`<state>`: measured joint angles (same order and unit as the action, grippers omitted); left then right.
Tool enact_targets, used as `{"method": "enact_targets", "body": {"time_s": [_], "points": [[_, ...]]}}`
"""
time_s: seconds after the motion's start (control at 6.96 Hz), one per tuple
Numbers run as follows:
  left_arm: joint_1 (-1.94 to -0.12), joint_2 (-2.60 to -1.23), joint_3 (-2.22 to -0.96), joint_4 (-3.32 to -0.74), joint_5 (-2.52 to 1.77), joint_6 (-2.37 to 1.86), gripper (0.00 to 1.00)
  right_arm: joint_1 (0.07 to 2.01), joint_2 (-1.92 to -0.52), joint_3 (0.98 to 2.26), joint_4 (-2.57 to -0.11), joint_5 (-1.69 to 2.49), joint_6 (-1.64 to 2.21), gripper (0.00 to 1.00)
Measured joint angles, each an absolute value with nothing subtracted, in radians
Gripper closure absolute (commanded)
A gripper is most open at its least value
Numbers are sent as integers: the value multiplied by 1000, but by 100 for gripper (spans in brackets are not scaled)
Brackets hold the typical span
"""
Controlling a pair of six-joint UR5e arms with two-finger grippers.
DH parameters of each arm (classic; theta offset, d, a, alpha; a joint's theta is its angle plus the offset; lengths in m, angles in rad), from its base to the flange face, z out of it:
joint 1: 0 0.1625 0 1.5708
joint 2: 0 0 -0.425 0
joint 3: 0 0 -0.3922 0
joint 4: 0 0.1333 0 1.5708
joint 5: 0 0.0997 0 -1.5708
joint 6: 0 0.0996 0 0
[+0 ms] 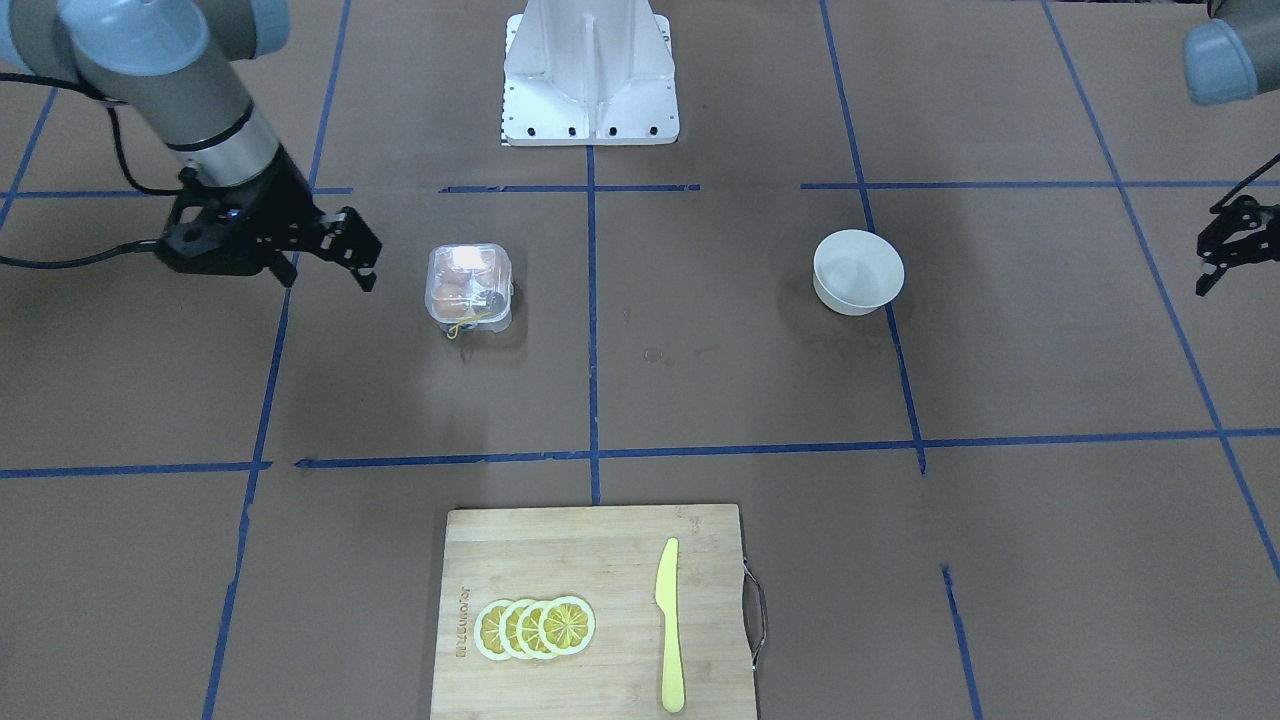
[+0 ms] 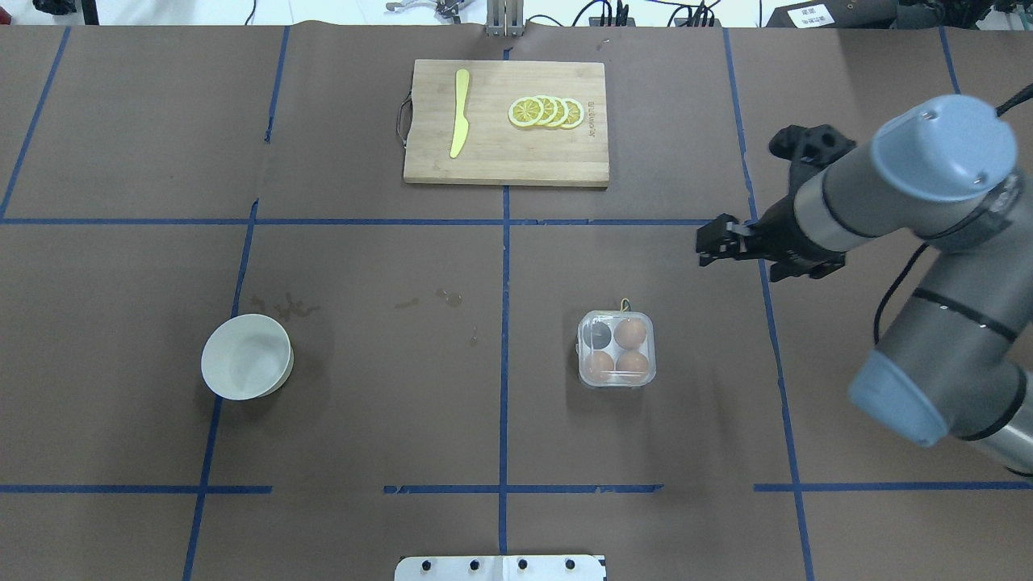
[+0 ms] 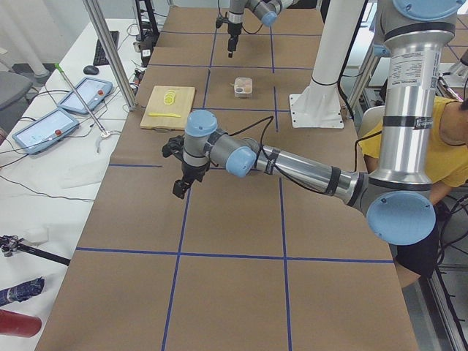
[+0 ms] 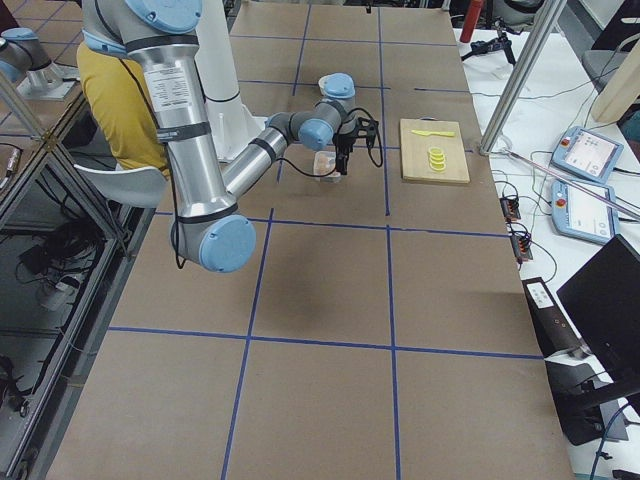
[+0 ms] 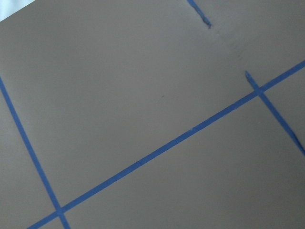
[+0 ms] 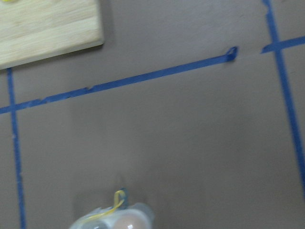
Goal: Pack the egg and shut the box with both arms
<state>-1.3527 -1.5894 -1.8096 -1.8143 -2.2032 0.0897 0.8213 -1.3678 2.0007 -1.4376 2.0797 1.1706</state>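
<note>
Locates the box (image 2: 616, 349) on the bench (image 2: 363, 403), lid seemingly down over three eggs (image 2: 632, 332); places it near the right end effector (image 2: 704, 244), centreward and robotward, well apart from the left end effector (image 1: 1212, 275); sees that both stand parted.

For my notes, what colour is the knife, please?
The knife is yellow, clearest in the front-facing view.

Near the right gripper (image 2: 704, 247), a glossy clear-plastic box (image 2: 616, 349) holds smooth matt eggs (image 2: 632, 332). Matt brown paper (image 2: 363, 387) covers the table (image 2: 129, 420); beyond lies a wooden board (image 2: 500, 157).
</note>
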Motion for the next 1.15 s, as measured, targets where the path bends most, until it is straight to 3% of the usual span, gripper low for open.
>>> {"method": "enact_targets", "body": {"time_s": [0.43,0.86,1.15], "points": [[-1464,-1643,-1778,-1664,-2202,235,1,1220,-1600,1974,-1461,2272,630,0],[-1523,-1675,-1784,-1576,-2203,301,1,1504,-1641,1895,-1656,2347,87,0],[-1538,-1669,-1771,-1557,-2226,313,0,1603,-1645,1889,-1697,2379,-1,0]]}}
